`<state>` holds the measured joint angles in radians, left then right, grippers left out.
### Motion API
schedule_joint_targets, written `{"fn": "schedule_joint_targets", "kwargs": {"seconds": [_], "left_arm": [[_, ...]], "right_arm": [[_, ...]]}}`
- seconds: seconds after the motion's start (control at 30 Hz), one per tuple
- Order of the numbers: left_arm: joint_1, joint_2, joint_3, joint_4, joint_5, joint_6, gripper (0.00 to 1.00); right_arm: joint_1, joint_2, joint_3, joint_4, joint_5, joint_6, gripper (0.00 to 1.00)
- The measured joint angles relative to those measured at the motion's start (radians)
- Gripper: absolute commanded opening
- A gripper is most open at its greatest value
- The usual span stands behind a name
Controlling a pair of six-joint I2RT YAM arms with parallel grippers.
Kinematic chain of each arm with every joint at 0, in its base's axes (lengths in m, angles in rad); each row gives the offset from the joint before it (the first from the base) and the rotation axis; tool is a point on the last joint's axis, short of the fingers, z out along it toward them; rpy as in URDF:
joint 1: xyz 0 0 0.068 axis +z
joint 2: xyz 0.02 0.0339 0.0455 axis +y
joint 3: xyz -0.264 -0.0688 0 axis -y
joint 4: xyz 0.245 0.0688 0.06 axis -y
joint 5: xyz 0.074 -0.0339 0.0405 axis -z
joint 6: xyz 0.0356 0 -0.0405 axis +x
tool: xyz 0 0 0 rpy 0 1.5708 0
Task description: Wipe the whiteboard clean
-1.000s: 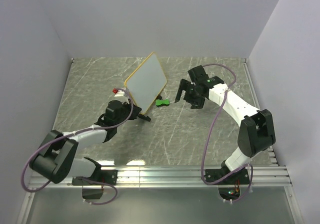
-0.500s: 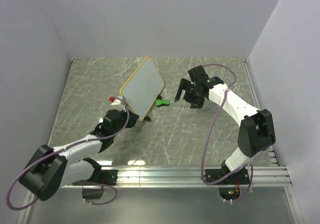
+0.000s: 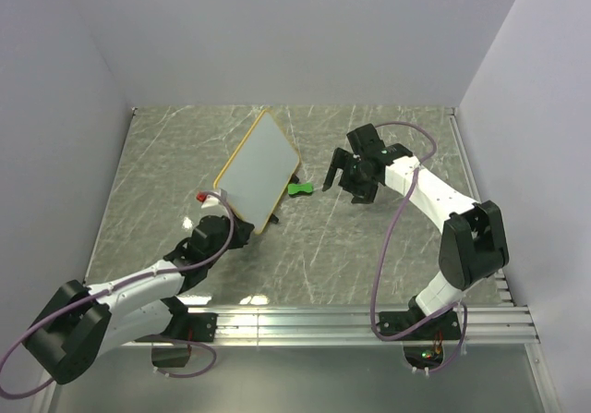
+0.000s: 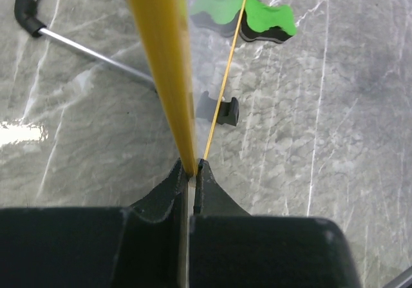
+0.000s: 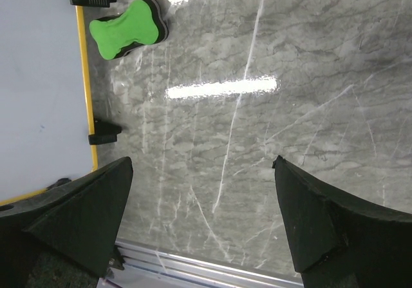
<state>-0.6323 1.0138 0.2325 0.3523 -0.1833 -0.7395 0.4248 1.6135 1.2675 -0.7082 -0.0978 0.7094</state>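
Note:
The whiteboard [image 3: 257,170], white with a thin yellow frame, is lifted off the table and tilted. My left gripper [image 3: 242,226] is shut on its near frame edge. In the left wrist view the fingers pinch the yellow frame [image 4: 161,56] edge-on at the gripper's tip [image 4: 192,167]. The green eraser [image 3: 298,189] lies on the table just right of the board and also shows in the left wrist view [image 4: 269,19]. My right gripper [image 3: 342,184] is open and empty, right of the eraser. In the right wrist view it [image 5: 203,172] hovers over bare table, with the board [image 5: 38,95] and eraser [image 5: 127,29] at the left.
Grey marbled table [image 3: 369,237] with walls on three sides. An aluminium rail [image 3: 369,321] runs along the near edge. A thin metal rod with a black tip [image 4: 84,51] shows beside the board in the left wrist view. A black board foot [image 4: 226,110] hangs near the eraser.
My left arm has drawn back toward the near left, carrying the whiteboard with it; the board has shifted left and nearer. The right arm and the eraser have barely moved.

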Motion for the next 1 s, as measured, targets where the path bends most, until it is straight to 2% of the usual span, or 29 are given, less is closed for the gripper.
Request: {"fn": "schedule_joint_targets", "kwargs": {"seconds": [0.1,0.23,0.27,0.33,0.4,0.57,0.8,0.87,0.93,1.0], "left_arm": [[-0.02,0.006,0.0,-0.008,-0.036,-0.021,0.02],[-0.042,0.037,0.004,-0.002,-0.08,-0.061,0.15],[-0.049,0.044,0.005,-0.001,-0.09,-0.069,0.27],[-0.064,0.059,0.006,-0.019,-0.103,-0.08,0.44],[-0.078,0.064,0.006,-0.058,-0.105,-0.091,0.5],[-0.095,0.015,0.017,-0.166,-0.121,-0.102,0.51],[-0.095,-0.17,0.124,-0.417,-0.139,-0.102,0.52],[-0.096,-0.242,0.186,-0.521,-0.141,-0.095,0.63],[-0.096,-0.296,0.26,-0.622,-0.145,-0.084,0.81],[-0.096,-0.338,0.343,-0.715,-0.158,-0.076,0.86]], "right_arm": [[0.0,0.0,0.0,0.001,0.0,0.003,0.97],[0.0,0.0,0.0,0.004,0.0,0.006,0.98],[0.0,0.0,0.0,0.005,0.0,0.007,0.97],[0.0,0.0,0.0,0.007,0.0,0.007,0.97],[0.0,0.0,0.0,0.007,0.0,0.007,0.98],[0.0,0.0,0.0,0.008,0.0,0.007,1.0],[0.0,0.0,0.01,0.007,-0.001,0.007,1.0],[0.0,-0.002,0.018,0.01,-0.002,0.006,1.0],[0.0,-0.017,0.019,0.021,-0.003,0.003,1.0],[0.0,-0.061,0.015,0.045,-0.004,-0.001,1.0]]}}
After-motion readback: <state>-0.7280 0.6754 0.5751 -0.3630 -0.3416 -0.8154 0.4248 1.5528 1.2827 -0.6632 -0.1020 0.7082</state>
